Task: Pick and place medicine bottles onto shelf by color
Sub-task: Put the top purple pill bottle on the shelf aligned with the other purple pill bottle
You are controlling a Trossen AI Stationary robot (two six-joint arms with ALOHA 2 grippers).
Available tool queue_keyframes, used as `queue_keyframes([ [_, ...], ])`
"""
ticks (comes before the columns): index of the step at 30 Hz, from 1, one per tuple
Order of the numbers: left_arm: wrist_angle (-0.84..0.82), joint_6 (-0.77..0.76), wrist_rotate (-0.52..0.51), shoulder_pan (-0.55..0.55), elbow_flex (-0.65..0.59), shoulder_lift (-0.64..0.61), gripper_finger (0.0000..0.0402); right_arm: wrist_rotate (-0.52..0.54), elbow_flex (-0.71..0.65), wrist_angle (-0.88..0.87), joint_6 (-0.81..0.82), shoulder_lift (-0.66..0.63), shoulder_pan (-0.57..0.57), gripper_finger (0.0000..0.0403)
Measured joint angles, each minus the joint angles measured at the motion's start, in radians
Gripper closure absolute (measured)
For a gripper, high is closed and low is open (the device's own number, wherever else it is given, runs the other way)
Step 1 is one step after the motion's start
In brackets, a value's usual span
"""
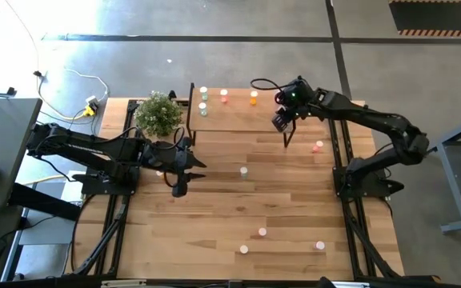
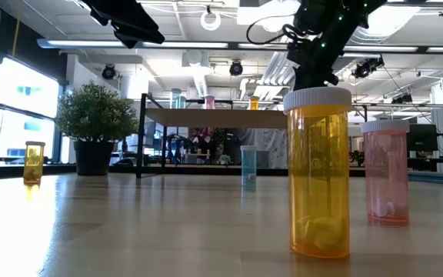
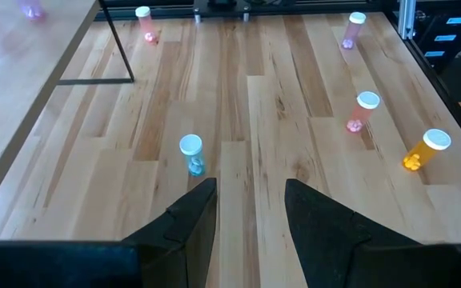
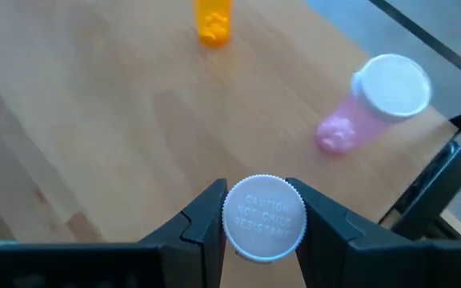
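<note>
White-capped bottle clamped in right pincer (body hidden), left pincer parted, empty.

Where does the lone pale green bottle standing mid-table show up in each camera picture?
High view: the pale green bottle stands at table centre, apart from the shelf.
Low view: small, mid-picture, seen beneath the shelf.
Left wrist view: the bottle nearest the left gripper; the shelf lies off to one side.
Right wrist view: only a sliver at the lower left edge, mostly hidden by the gripper.
Shared landmark: the shelf.
</note>
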Motion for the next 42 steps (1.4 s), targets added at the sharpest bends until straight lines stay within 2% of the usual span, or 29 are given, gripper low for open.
queue_keyframes([
  [42, -0.004, 0.008, -0.008, 0.004, 0.0, 0.0, 0.0261, 0.007, 0.002, 0.018, -0.035, 0.013, 0.0, 0.0284],
])
